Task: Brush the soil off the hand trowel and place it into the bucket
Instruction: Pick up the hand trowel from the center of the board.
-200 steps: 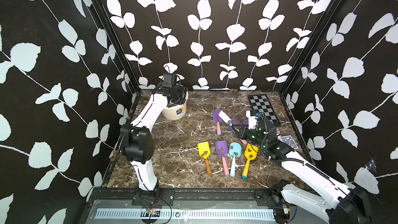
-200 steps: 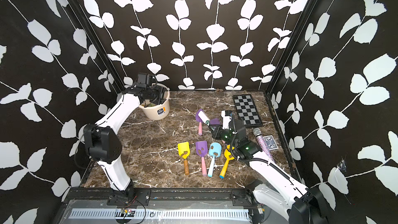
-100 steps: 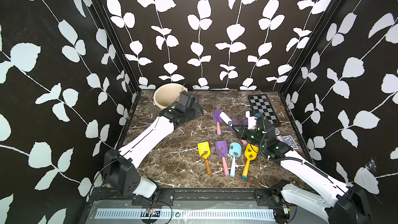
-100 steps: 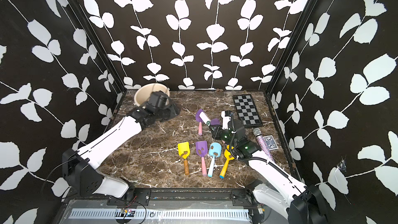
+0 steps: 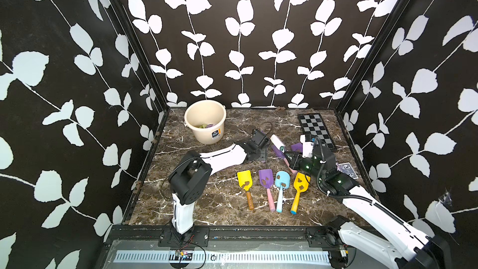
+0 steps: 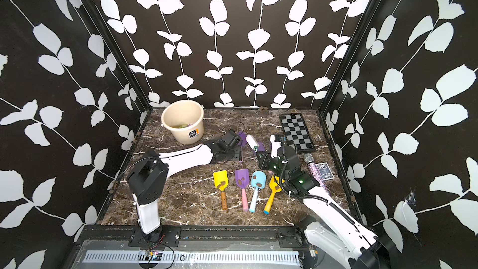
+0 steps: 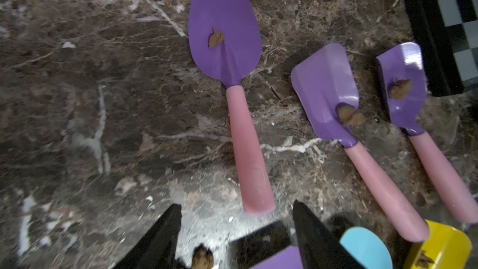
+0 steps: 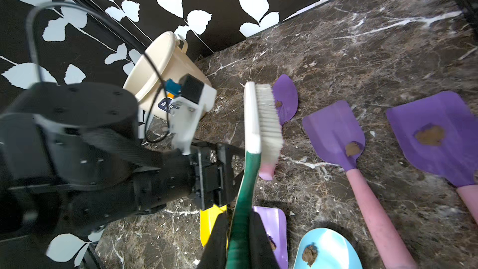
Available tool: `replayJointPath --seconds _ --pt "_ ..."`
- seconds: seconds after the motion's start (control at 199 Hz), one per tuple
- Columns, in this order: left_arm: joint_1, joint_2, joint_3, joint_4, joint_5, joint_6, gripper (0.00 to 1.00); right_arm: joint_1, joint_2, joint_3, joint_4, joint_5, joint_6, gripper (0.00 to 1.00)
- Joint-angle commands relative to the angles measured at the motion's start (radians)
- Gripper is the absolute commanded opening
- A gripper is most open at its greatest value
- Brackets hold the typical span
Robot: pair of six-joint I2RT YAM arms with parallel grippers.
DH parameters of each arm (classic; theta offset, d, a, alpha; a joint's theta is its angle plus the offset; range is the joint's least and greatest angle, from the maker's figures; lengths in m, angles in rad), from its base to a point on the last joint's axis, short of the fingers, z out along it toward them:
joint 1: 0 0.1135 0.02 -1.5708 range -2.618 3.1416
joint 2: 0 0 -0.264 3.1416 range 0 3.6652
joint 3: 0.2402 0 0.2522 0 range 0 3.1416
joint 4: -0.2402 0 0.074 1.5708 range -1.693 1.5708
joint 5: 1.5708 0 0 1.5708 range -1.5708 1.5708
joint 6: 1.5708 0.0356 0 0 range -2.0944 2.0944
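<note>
Right, marble tabletop (image 5: 219, 203) boxed by leaf-print walls (image 5: 232, 47); open stretch upper centre, between bucket (image 5: 204, 135) and chessboard (image 5: 314, 130). Left gripper (image 7: 236, 204) gapes empty; right gripper (image 8: 239, 216) pinches brush (image 8: 258, 120).

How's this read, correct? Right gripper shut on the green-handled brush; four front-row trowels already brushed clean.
Wrong on the trowels. The right gripper is shut on the brush, but the yellow trowel, purple trowel, blue trowel and orange trowel in the front row each carry soil on the blade, as both top views show.
</note>
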Motion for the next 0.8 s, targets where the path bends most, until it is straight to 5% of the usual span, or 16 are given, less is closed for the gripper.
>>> replayJointPath --seconds 0.0,0.256,0.798 --pt "-0.012 0.029 0.052 0.033 -0.042 0.024 0.71 0.001 -0.038 -0.015 -0.023 0.054 -0.034 0.00" --pt "-0.016 0.135 0.107 -0.006 -0.066 0.040 0.70 0.001 -0.064 -0.020 -0.048 0.079 -0.048 0.00" --pt "-0.016 0.132 0.094 -0.063 -0.089 0.037 0.19 -0.001 -0.047 -0.024 -0.032 0.073 -0.036 0.00"
